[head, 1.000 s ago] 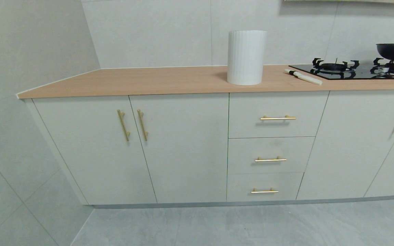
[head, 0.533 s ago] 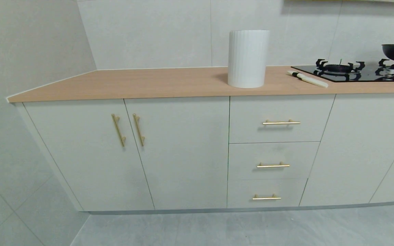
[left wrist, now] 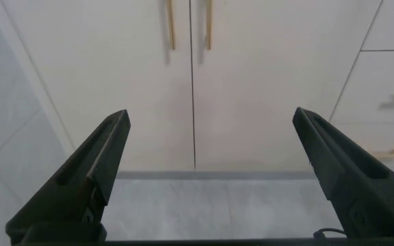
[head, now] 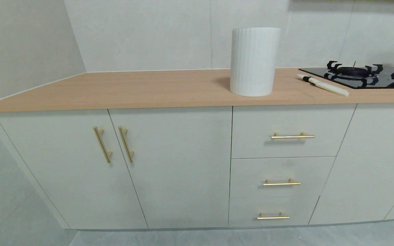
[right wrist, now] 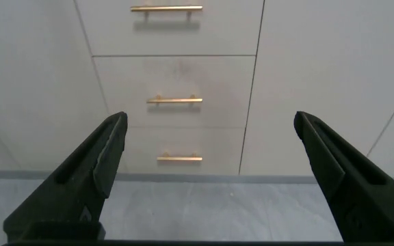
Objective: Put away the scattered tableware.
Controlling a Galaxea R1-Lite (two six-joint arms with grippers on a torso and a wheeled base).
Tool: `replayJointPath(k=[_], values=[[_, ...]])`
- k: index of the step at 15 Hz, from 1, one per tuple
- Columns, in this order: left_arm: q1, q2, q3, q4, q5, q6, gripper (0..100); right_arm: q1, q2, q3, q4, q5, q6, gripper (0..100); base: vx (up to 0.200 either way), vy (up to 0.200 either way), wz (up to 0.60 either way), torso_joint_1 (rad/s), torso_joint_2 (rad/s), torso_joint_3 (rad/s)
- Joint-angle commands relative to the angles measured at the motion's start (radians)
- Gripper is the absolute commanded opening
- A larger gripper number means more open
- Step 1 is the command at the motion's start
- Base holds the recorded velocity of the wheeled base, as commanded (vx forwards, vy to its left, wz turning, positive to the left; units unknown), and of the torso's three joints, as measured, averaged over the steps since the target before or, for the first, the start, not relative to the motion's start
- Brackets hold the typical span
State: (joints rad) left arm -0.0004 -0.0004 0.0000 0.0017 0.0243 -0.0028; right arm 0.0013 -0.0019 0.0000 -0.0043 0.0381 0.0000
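Tableware lies on the wooden countertop (head: pixel 132 89): a pale utensil (head: pixel 323 84), perhaps a knife, at the right, just beside the black stove (head: pixel 361 78) and right of a tall white ribbed holder (head: pixel 254 61). The left gripper (left wrist: pixel 211 117) is spread wide before the double cabinet doors (left wrist: pixel 252 89); the right gripper (right wrist: pixel 211 119), equally released, faces the drawers (right wrist: pixel 176 75).

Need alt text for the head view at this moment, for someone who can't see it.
A tall white ribbed container stands on a wooden countertop, with a cream-coloured utensil lying a little apart from it, by a black gas hob. Below are pale cabinet doors and three drawers with brass handles, all shut.
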Motion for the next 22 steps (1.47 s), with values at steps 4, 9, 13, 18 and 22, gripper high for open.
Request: replayJointPath(k=[4, 9, 13, 18, 22], values=[[0.002, 0.0, 0.0, 0.0, 0.002, 0.0, 100, 0.0, 0.002, 0.0, 0.0, 0.0, 0.0, 100, 0.2, 0.0, 0.0, 0.001, 0.0, 0.0], [0.002, 0.0, 0.0, 0.0, 0.0, 0.0, 100, 0.0, 0.002, 0.0, 0.0, 0.0, 0.0, 100, 0.2, 0.0, 0.0, 0.001, 0.0, 0.002], [0.0, 0.0, 0.0, 0.0, 0.0, 0.0, 100, 0.0, 0.002, 0.0, 0.0, 0.0, 0.0, 100, 0.0, 0.0, 0.0, 0.0, 0.0, 0.0], [0.002, 0.0, 0.0, 0.0, 0.0, 0.0, 100, 0.0, 0.002, 0.0, 0.0, 0.0, 0.0, 100, 0.0, 0.0, 0.0, 0.0, 0.0, 0.0], [0.002, 0.0, 0.0, 0.0, 0.0, 0.0, 100, 0.0, 0.002, 0.0, 0.0, 0.0, 0.002, 100, 0.0, -0.1, 0.0, 0.001, 0.0, -0.004]])
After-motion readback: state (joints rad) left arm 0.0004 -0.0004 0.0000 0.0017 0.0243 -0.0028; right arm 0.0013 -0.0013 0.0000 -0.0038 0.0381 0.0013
